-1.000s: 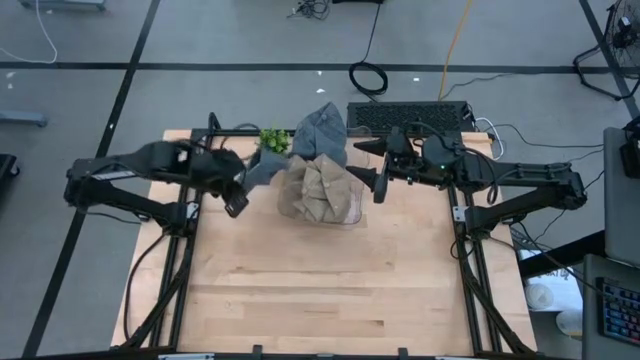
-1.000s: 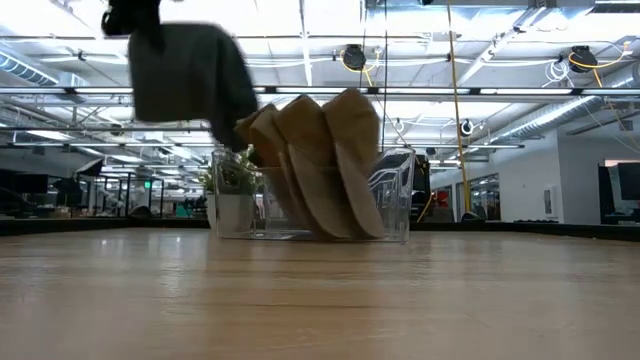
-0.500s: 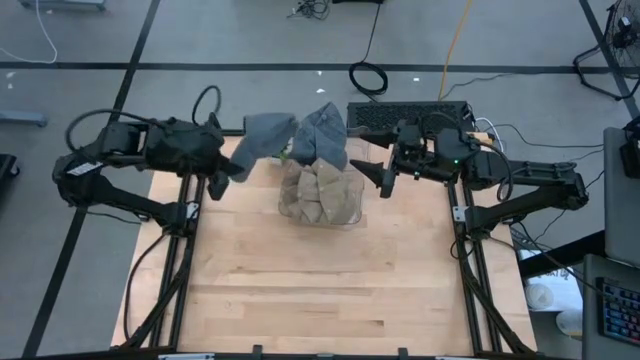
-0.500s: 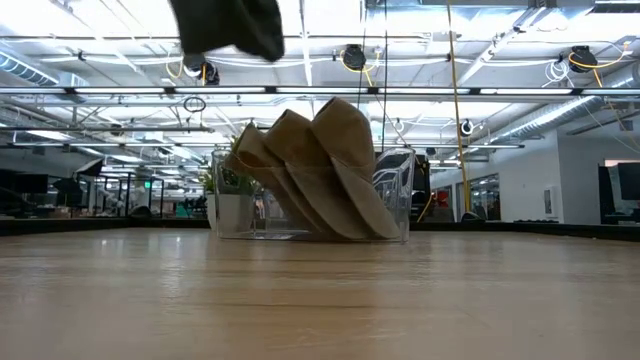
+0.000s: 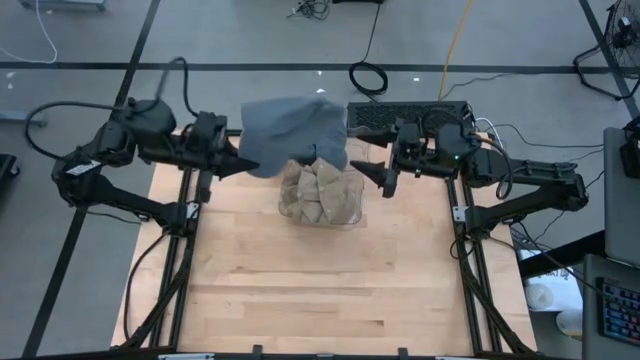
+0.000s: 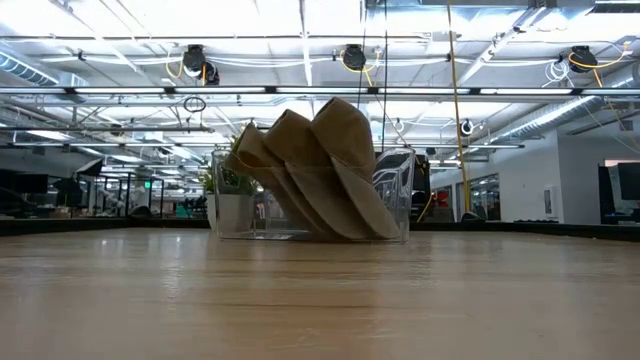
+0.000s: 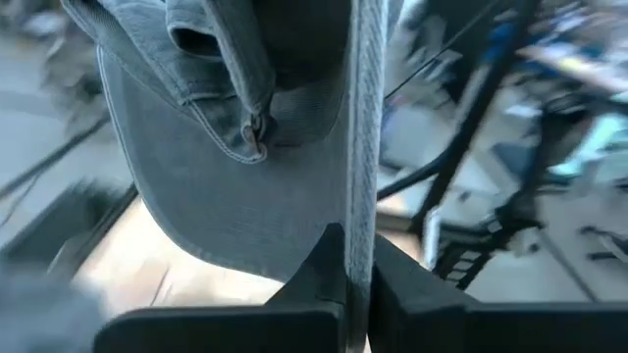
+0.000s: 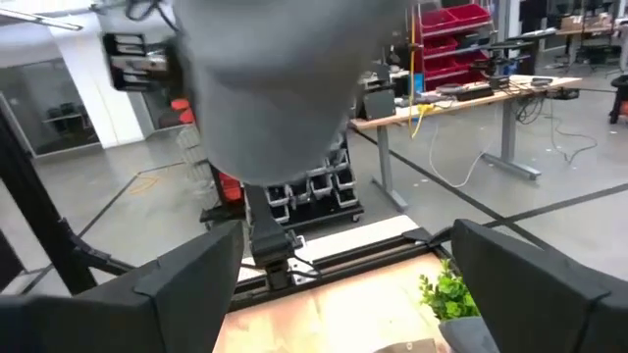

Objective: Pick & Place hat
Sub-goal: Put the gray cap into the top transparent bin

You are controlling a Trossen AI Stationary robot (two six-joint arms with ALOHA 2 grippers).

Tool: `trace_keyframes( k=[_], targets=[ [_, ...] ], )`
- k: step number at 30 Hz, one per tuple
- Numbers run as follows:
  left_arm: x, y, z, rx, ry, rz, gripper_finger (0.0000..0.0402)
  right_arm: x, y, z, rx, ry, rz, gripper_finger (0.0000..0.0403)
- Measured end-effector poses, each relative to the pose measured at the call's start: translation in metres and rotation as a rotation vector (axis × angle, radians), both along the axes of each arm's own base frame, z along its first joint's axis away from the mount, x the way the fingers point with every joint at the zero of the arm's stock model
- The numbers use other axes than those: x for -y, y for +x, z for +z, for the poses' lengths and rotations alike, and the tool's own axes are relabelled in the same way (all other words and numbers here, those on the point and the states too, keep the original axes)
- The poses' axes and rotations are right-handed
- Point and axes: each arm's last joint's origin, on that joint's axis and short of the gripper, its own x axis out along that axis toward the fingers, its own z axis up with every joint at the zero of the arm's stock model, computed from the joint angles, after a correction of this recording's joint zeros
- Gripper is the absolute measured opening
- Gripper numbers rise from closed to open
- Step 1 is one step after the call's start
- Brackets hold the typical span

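Observation:
A grey hat (image 5: 288, 132) is held high over the table's far side by my left gripper (image 5: 243, 165), which is shut on it. In the left wrist view the hat (image 7: 226, 147) fills the space beyond the fingers. It hangs in front of my right gripper (image 8: 343, 284) too, as a grey blur (image 8: 275, 88). My right gripper (image 5: 385, 180) is open and waits to the right of a clear container (image 5: 350, 212) of tan hats (image 5: 318, 192). The low view shows only the container (image 6: 395, 200), the tan hats (image 6: 320, 170) and a potted plant; the grey hat is above its frame. My left gripper pinches the thin edge of the grey hat's brim (image 7: 359, 221) between its two fingers (image 7: 319, 270). The fingers come roughly level from the table's left. The hat is lifted clear of everything and spreads out beyond the fingertips, above the container's far-left side.
A second grey cloth piece (image 5: 332, 152) lies at the container's far side, partly hidden by the held hat. A small green plant (image 8: 446, 294) stands near the container. A keyboard (image 5: 415, 115) sits beyond the table's far edge. Bare wood (image 5: 320, 290) covers the near half.
My left gripper has risen and drawn back toward the table's far left edge, still shut on the grey hat. The hat has gone up out of the low view and has swung from hanging to spread out above the container's far-left side.

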Motion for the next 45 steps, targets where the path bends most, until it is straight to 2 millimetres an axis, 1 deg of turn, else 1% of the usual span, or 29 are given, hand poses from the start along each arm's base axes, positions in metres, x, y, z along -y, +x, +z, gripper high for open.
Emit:
trace_keyframes(
  k=[4,13,16,18,20,23,28,34,40,45],
  targets=[
    [0.003,0.001,0.012,0.131,0.039,-0.110,0.0007,0.000,0.000,0.002,0.021,-0.002,0.003,0.0354],
    [0.009,0.006,0.032,0.366,0.130,-0.331,0.0007,-0.002,-0.001,0.017,0.182,-0.023,0.070,0.0354],
    [0.009,0.019,0.034,0.419,0.149,-0.387,0.0007,-0.002,0.000,0.021,0.230,-0.022,0.107,0.0354],
    [0.007,0.029,0.031,0.407,0.147,-0.405,0.0007,-0.003,0.002,0.022,0.251,-0.012,0.131,0.0354],
    [0.003,0.043,0.026,0.389,0.143,-0.409,0.0007,-0.003,0.003,0.022,0.259,-0.007,0.135,0.0354],
    [-0.003,0.058,0.018,0.355,0.135,-0.402,0.0007,-0.004,0.003,0.024,0.277,0.021,0.193,0.0354],
    [-0.009,0.076,0.016,0.409,0.150,-0.470,0.0007,-0.006,0.002,0.025,0.291,0.047,0.232,0.0354],
    [-0.015,0.104,0.005,0.409,0.122,-0.512,0.0007,-0.008,0.001,0.028,0.317,0.071,0.312,0.0354],
    [-0.019,0.122,-0.006,0.377,0.109,-0.500,0.0007,-0.014,-0.001,0.032,0.351,0.059,0.465,0.0351],
    [-0.021,0.124,-0.006,0.375,0.121,-0.411,0.0007,-0.015,-0.002,0.033,0.363,0.065,0.525,0.0325]
  ],
)
